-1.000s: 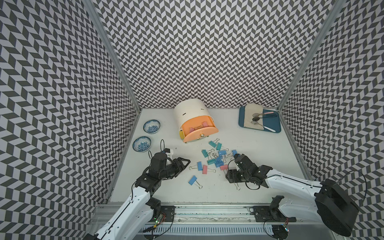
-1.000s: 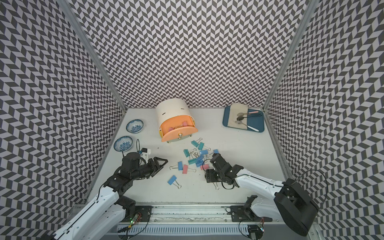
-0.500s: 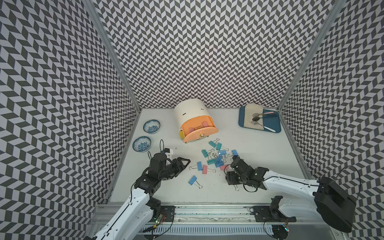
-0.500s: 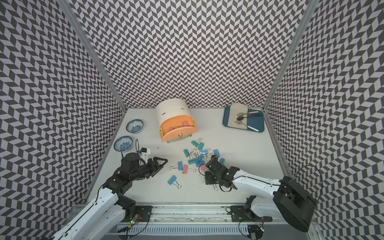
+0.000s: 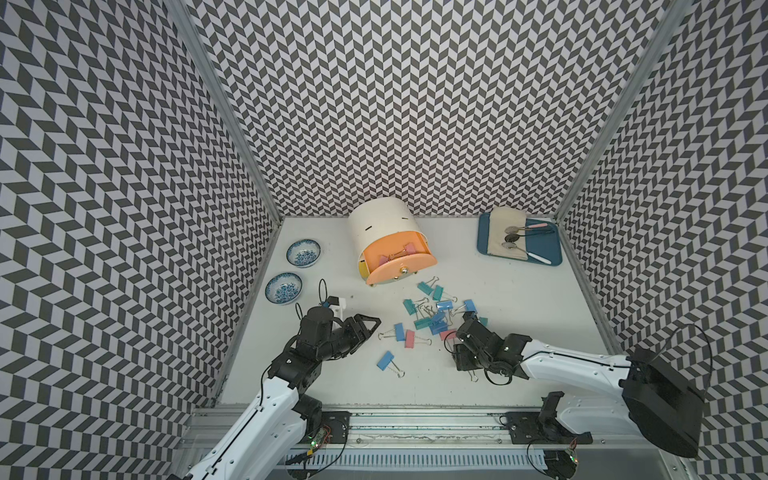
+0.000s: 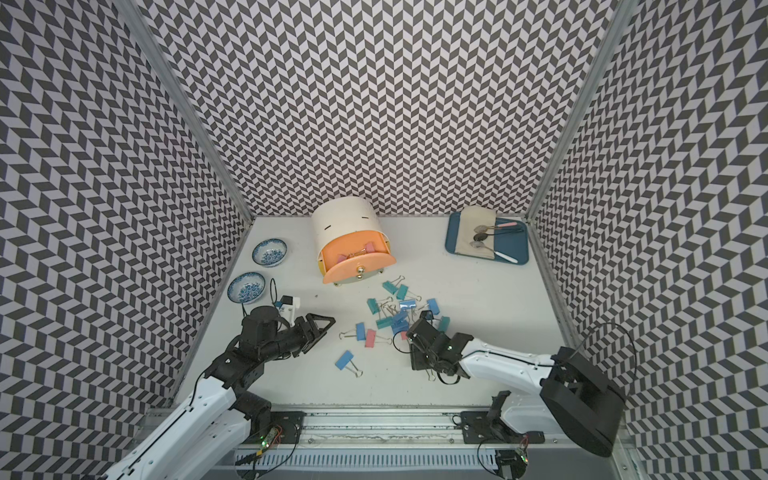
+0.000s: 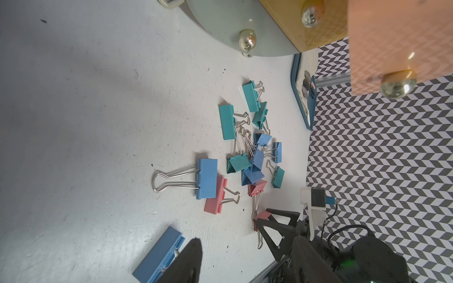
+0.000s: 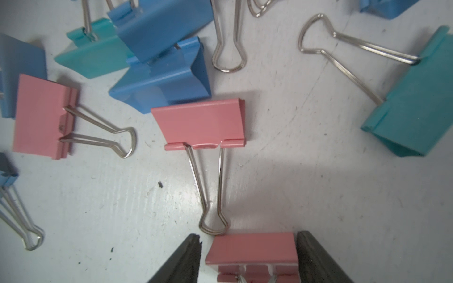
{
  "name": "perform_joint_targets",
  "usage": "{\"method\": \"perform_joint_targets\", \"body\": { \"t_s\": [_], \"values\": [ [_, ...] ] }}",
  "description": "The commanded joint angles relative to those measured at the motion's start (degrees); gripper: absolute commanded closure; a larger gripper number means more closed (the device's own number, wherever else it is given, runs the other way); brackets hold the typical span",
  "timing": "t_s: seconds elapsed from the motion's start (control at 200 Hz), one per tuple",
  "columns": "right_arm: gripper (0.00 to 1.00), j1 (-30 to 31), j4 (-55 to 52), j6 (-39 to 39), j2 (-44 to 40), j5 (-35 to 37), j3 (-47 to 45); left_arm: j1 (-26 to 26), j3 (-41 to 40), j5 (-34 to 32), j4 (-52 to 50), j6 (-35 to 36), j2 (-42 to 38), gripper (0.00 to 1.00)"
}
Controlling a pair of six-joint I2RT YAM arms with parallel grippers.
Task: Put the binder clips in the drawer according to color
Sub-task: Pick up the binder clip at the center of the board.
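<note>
pink binder clip (image 8: 251, 247) between right fingers (image 8: 318, 264), not yet clenched, one touching

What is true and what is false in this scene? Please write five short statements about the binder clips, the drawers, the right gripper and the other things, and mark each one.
1. The salmon top drawer is open, with pink binder clips inside. True.
2. The right gripper straddles a blue clip. False: a pink binder clip lies between its fingers.
3. The two lower drawers are pulled out. False: the yellow drawer and the grey-green drawer are shut.
4. The blue tray with spoons stands in the far right corner. True.
5. Some clips lie in bowls. False: no clip shows in the two patterned bowls.
</note>
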Motion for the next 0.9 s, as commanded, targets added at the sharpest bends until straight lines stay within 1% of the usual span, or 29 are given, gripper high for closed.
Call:
{"method": "perform_joint_targets", "body": {
  "t_s": [0.0,0.19,0.631,0.896],
  "values": [
    [0.36,0.6,-3.6,0.9,1.9,0.0,-1.2,-0.6,0.3,-0.8,1.9,0.1,0.0,0.37],
    [0.42,1.1,-3.6,1.4,1.8,0.3,-1.5,-1.0,0.3,-1.0,2.3,-0.1,0.3,0.37],
    [0.53,1.1,-6.4,1.5,-2.6,2.1,1.3,-1.1,2.3,-1.2,2.3,0.3,1.3,0.37],
    [0.54,0.7,-9.3,0.9,-4.7,3.7,5.9,-1.2,5.5,-1.4,1.5,1.1,2.2,0.37]
  ]
}}
